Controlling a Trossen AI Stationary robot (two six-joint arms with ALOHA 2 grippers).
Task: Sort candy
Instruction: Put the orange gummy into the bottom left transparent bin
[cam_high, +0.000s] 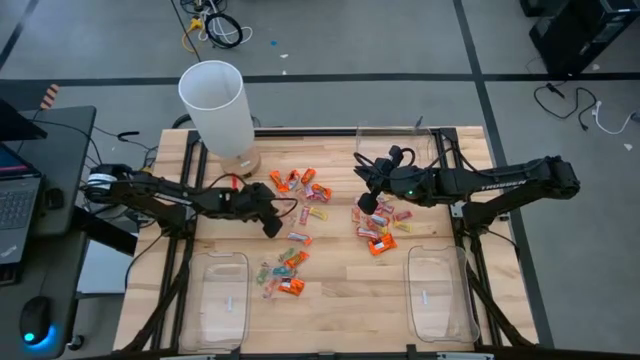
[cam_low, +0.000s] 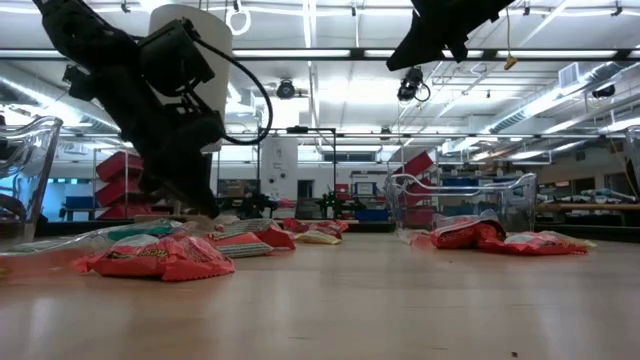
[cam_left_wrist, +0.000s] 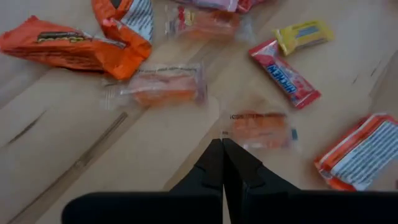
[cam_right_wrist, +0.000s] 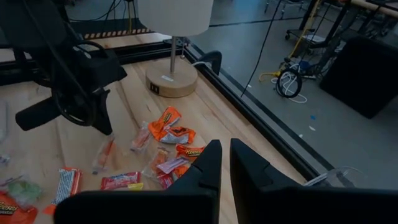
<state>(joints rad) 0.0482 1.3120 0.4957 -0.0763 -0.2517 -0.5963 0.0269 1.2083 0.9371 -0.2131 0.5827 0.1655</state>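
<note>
Lab: shelving racks (cam_low: 120, 180), ceiling strip-lights (cam_low: 330, 52)
</note>
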